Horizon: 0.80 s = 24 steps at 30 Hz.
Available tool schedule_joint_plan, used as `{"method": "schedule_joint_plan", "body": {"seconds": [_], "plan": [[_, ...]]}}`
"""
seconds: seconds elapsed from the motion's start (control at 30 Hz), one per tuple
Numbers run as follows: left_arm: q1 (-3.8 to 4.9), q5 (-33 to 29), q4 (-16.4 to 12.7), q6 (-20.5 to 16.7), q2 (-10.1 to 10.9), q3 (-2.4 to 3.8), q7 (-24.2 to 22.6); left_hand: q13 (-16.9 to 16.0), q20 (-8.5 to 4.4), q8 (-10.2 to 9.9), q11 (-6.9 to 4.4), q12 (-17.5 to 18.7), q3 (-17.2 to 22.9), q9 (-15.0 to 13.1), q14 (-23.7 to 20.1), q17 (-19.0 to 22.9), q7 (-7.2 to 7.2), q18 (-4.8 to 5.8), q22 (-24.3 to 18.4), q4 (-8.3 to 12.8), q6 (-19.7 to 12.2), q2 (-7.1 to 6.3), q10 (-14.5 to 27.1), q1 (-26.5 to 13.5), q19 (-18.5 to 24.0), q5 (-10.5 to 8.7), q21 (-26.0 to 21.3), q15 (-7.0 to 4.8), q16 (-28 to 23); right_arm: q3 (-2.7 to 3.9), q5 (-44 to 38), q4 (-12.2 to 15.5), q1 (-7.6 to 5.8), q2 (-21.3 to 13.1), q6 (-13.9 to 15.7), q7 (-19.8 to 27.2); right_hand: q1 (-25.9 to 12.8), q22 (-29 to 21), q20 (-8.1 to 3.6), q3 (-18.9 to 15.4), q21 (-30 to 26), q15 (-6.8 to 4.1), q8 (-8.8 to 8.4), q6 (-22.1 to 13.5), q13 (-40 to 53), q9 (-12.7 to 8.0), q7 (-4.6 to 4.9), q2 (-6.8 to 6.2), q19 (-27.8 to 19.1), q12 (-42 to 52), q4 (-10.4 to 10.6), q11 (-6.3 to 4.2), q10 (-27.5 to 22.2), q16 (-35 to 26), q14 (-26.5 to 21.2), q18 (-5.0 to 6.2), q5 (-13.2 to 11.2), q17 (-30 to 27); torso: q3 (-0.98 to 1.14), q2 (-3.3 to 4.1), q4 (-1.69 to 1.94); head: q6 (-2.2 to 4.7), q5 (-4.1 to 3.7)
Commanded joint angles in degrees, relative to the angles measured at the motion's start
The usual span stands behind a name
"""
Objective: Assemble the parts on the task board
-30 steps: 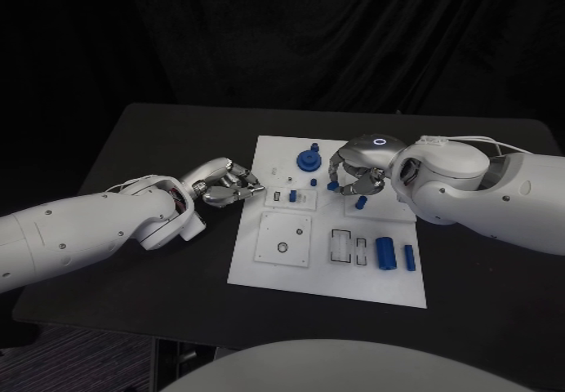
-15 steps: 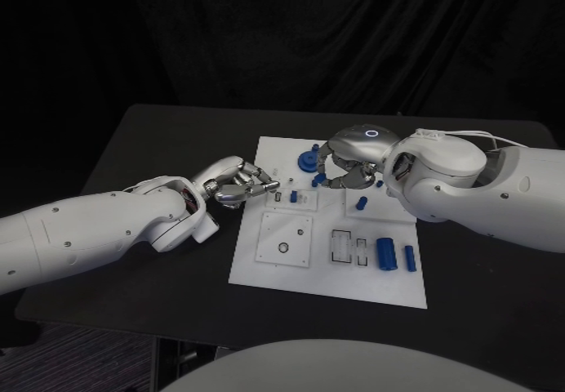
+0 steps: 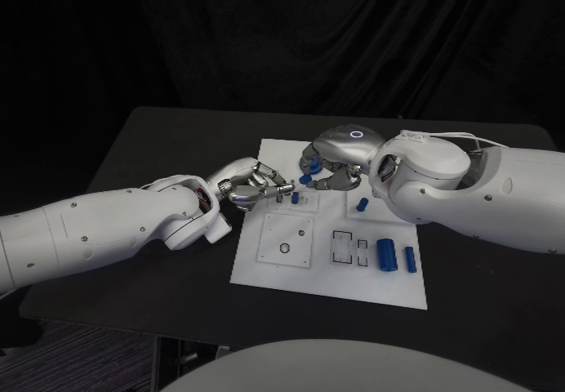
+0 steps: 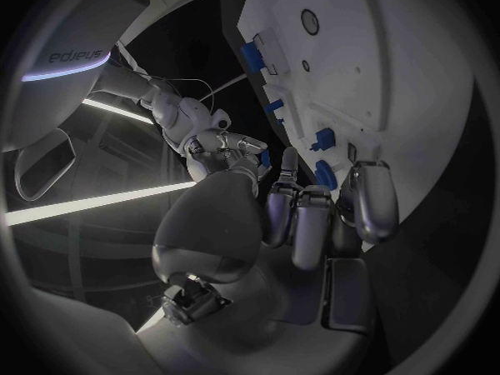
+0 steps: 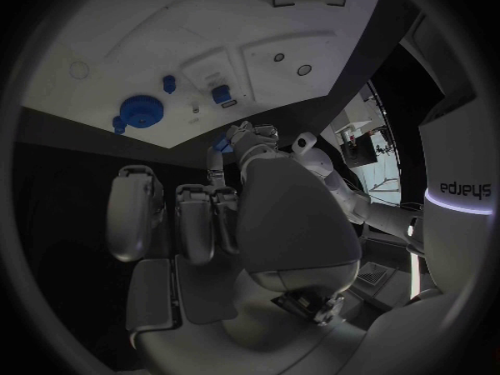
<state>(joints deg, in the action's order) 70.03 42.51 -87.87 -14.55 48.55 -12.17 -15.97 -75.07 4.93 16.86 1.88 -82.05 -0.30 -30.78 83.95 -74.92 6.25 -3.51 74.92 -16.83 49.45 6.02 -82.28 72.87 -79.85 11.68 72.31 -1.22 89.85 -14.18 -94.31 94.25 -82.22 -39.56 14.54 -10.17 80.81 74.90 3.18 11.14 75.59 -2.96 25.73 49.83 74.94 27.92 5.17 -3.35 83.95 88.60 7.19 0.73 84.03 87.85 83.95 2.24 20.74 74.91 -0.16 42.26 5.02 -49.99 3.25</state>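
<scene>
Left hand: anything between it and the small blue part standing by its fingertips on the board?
Nothing visible. In the head view the left hand sits at the task board's left edge, fingertips right beside the small upright blue part. The right hand hovers farther back, off that line.

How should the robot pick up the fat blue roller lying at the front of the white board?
Probably from straight above, pinching its middle across the long rounded sides. The fat blue roller lies flat on the task board, with a thinner blue bar close beside it.
</scene>
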Motion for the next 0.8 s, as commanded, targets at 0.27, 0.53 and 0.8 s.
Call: {"method": "schedule_joint_plan", "body": {"seconds": [0.27,0.53,0.8], "plan": [[0.13,-0.96,0.58,1.85,-0.88,0.05,-1.39,-8.39,0.51,-0.39,0.39,0.57,-0.68,0.26,5.70,-14.63,0.25,-0.66,9.55,0.26,-0.64,0.11,0.73,0.27,0.29,0.22,-0.58,0.38,-0.22,0.03,-0.34,0.15,0.28,0.51,0.73,0.68,-0.61,11.02,-0.27,0.08,0.45,-0.43,0.33,1.28,13.15,0.43,-0.79,-0.02,0.74,0.23,0.43,-0.54,4.19,0.22,5.50,0.86,-0.27,13.73,-0.11,0.20,0.06,-0.01,-0.15],[0.13,-0.96,0.87,2.10,-1.30,0.05,-2.14,-7.88,0.65,-0.76,0.63,1.26,-1.22,0.63,5.59,-14.50,0.52,-0.69,9.50,0.18,-1.36,0.48,1.59,0.81,0.48,0.40,-0.83,0.57,-0.32,0.03,-0.34,0.72,0.42,0.57,0.18,0.87,-0.68,11.01,-0.27,0.06,0.44,-0.44,0.32,1.29,13.09,0.42,-0.80,-0.07,0.74,0.20,0.48,-0.55,4.14,0.22,5.50,0.86,-0.32,13.73,-0.14,0.22,-0.15,-0.01,-0.08],[0.12,-0.96,1.01,2.13,-1.42,0.04,-2.91,-7.86,0.81,-1.13,0.81,1.28,-1.52,1.07,5.56,-14.47,0.72,-0.71,9.48,0.31,-1.95,0.72,1.74,1.90,0.59,0.95,-0.94,0.74,-0.34,0.03,-0.34,1.01,0.53,0.47,-0.27,0.98,-0.73,11.00,-0.28,0.06,0.39,-0.44,0.29,1.28,13.10,0.41,-0.80,-0.11,0.72,0.20,0.50,-0.56,4.15,0.17,5.49,0.88,-0.39,13.69,-0.03,0.21,-0.07,-0.01,-0.34]]}}
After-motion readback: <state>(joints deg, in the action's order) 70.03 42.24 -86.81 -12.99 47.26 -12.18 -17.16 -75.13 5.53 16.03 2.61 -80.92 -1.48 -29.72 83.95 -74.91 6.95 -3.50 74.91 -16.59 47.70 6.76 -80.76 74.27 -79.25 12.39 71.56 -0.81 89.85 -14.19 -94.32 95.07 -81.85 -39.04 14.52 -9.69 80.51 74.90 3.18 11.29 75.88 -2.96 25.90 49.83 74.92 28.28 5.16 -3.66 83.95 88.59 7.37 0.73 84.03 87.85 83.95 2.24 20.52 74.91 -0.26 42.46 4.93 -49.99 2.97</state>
